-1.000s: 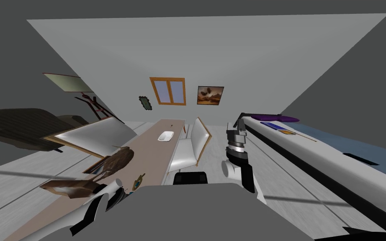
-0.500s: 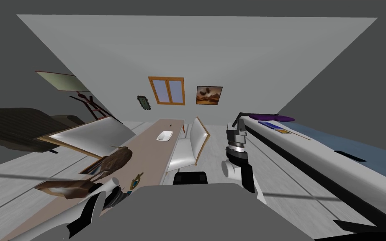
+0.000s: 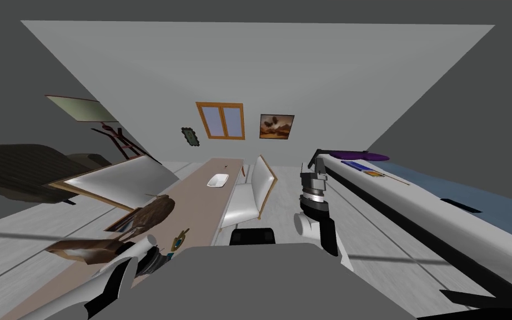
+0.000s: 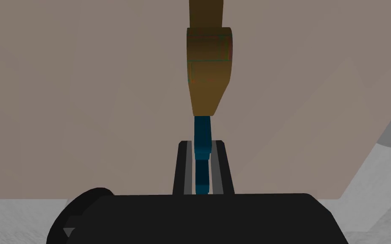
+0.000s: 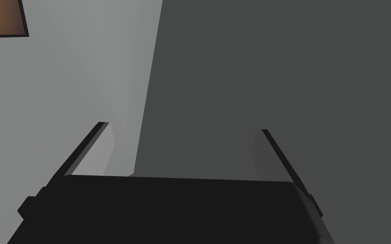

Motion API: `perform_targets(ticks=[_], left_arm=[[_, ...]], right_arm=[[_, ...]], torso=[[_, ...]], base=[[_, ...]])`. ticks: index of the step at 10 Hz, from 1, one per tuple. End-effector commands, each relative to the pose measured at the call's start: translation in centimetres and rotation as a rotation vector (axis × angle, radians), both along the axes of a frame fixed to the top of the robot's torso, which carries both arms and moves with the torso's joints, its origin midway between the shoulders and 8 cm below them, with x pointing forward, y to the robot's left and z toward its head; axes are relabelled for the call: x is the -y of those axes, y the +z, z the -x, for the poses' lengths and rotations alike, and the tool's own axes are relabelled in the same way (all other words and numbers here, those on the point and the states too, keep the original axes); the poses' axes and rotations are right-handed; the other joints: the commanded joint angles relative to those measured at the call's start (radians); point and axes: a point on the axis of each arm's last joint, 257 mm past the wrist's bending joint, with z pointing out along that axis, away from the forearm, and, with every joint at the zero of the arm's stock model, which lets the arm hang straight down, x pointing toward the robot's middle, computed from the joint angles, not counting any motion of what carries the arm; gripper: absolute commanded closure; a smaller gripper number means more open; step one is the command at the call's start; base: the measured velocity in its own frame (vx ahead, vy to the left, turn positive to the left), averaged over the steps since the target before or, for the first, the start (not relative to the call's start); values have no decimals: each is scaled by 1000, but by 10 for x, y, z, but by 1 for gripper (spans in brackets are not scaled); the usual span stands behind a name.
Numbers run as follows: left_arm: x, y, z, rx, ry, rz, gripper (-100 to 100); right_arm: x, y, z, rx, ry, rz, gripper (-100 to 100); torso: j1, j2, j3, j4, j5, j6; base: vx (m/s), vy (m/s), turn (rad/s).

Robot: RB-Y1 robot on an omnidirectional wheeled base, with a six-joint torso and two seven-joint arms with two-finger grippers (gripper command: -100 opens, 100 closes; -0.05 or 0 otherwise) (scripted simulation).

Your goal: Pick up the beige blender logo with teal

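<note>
Left pincer (image 4: pixel 202 145) is narrowed onto the blender logo (image 4: pixel 209 72). Its two fingers (image 4: pixel 189 169) press the sides of the thin teal stem, and the broader tan body sticks out beyond the fingertips over the beige-brown table (image 4: pixel 84 106). Whether the logo rests on that top or hangs just above it I cannot tell. In the head view the left pincer (image 3: pixel 159 258) sits low at the near end of the long table (image 3: pixel 205 194), with the logo (image 3: pixel 181 239) a small tan-and-teal piece at about one o'clock from it. A dark brown lumpy object (image 3: pixel 152 214) lies on the table at roughly eleven o'clock from the logo, near it but apart. A white dish (image 3: pixel 218 180) stands well apart toward the far end, at about one o'clock. A white chair (image 3: pixel 245 200) stands beside the table at two o'clock from the logo. The right pincer (image 3: pixel 311 165) is raised at two o'clock of the logo, well away from the table, and its fingers (image 5: pixel 105 148) stand wide and hold nothing.
</note>
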Motion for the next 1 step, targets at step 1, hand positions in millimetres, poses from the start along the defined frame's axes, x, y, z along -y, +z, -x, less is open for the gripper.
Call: perform_targets(ticks=[1], left_arm=[[0, 0, 0, 0, 0, 0, 0]], right_arm=[[0, 0, 0, 0, 0, 0, 0]], torso=[[0, 0, 0, 0, 0, 0]], base=[[0, 0, 0]])
